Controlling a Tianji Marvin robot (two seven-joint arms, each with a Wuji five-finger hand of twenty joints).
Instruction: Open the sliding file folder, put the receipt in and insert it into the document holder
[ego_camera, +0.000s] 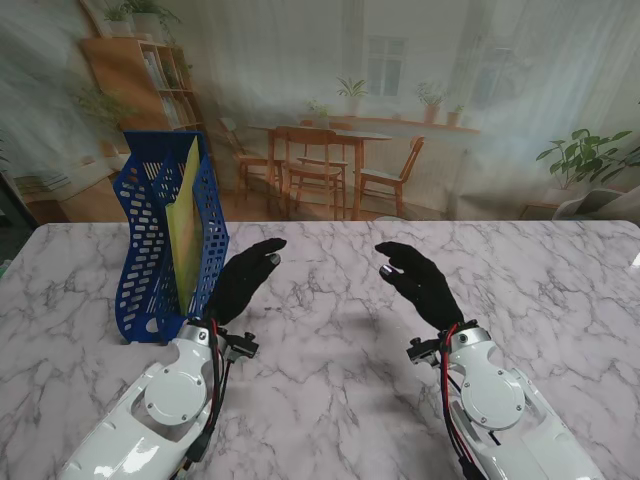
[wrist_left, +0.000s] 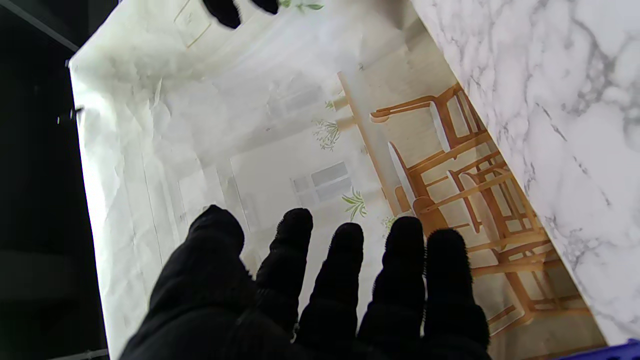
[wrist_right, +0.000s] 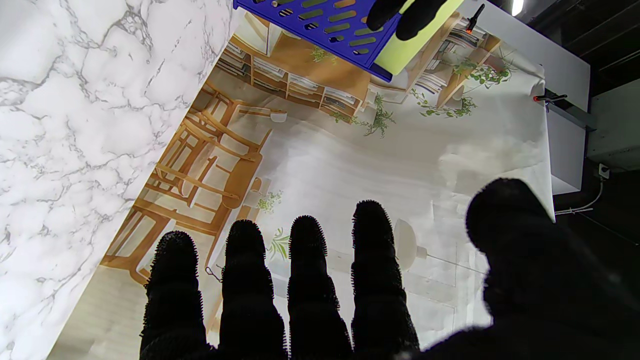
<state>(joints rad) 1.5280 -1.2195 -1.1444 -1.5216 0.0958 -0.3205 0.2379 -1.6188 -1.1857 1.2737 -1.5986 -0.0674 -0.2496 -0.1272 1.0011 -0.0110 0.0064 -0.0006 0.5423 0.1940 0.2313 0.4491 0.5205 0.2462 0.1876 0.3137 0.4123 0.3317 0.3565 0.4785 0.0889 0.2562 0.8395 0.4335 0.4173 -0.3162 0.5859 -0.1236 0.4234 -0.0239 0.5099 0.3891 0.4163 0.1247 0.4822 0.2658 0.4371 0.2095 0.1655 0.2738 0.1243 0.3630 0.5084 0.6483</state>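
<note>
Black-gloved left hand (ego_camera: 243, 278) and right hand (ego_camera: 420, 282) open, holding nothing.

Document holder (ego_camera: 150, 255): blue, full of holes, stands upright, left of frame.
File folder (ego_camera: 184, 225): yellow-green, upright inside it.

Marble table (ego_camera: 330, 400), blue document holder (ego_camera: 150, 260) on it

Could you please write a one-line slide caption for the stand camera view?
Both open hands, left hand and right hand, hover beside the blue document holder.
</note>
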